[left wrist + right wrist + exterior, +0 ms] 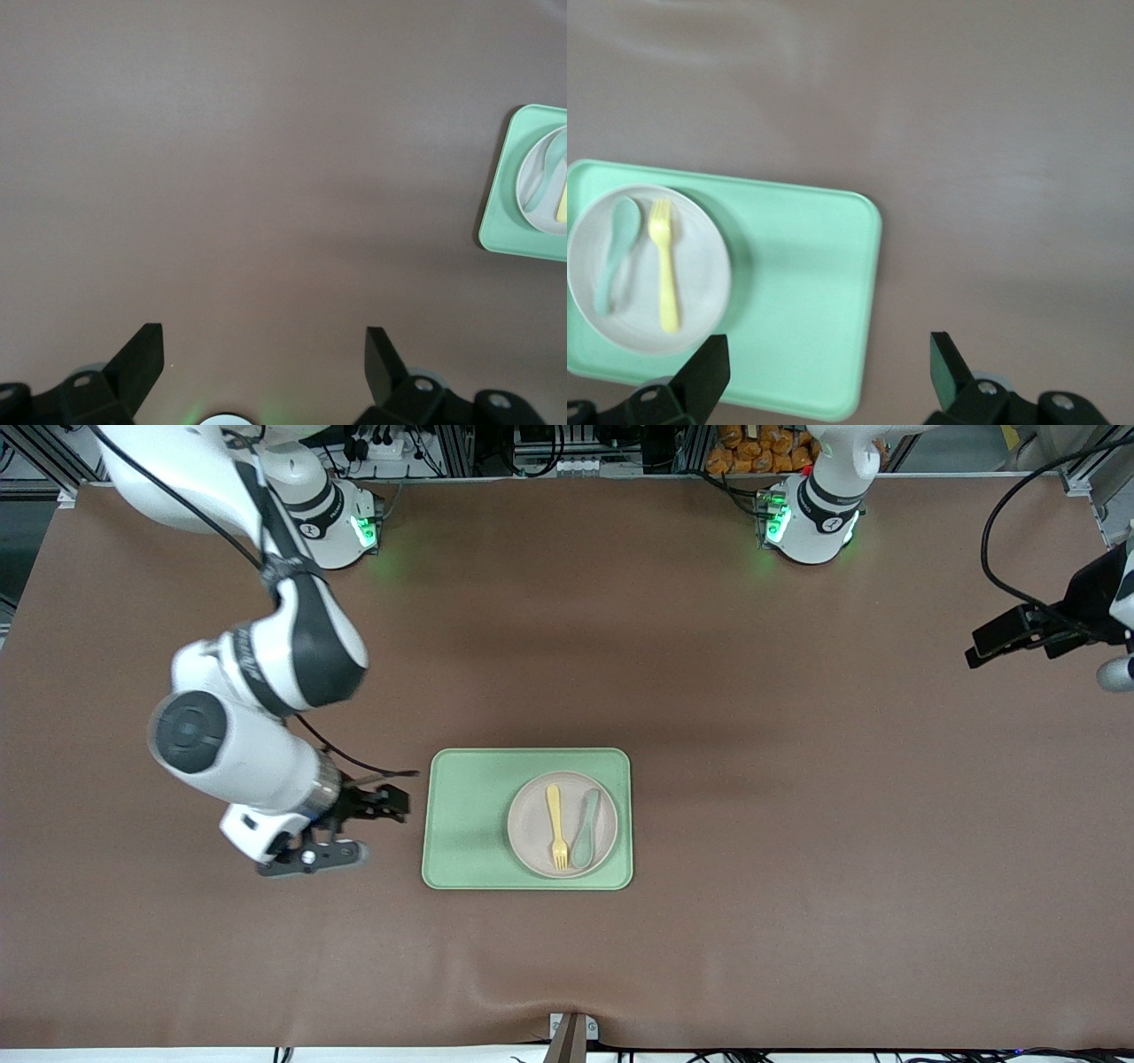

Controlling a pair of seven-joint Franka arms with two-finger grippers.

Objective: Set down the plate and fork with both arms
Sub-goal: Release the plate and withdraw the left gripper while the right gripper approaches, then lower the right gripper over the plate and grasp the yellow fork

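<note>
The pale beige plate lies on the light-green tray in the middle of the table. The pale-yellow fork lies on the plate, next to a teal-green spoon. My right gripper is open and empty, at a middling height over the table beside the tray's edge toward the right arm's end. Its wrist view shows its gripper over the tray's corner, with plate and fork. My left gripper is open and empty, high over bare table at the left arm's end.
The brown table cloth surrounds the tray. The tray and plate show at the edge of the left wrist view. The arm bases stand at the table's back edge.
</note>
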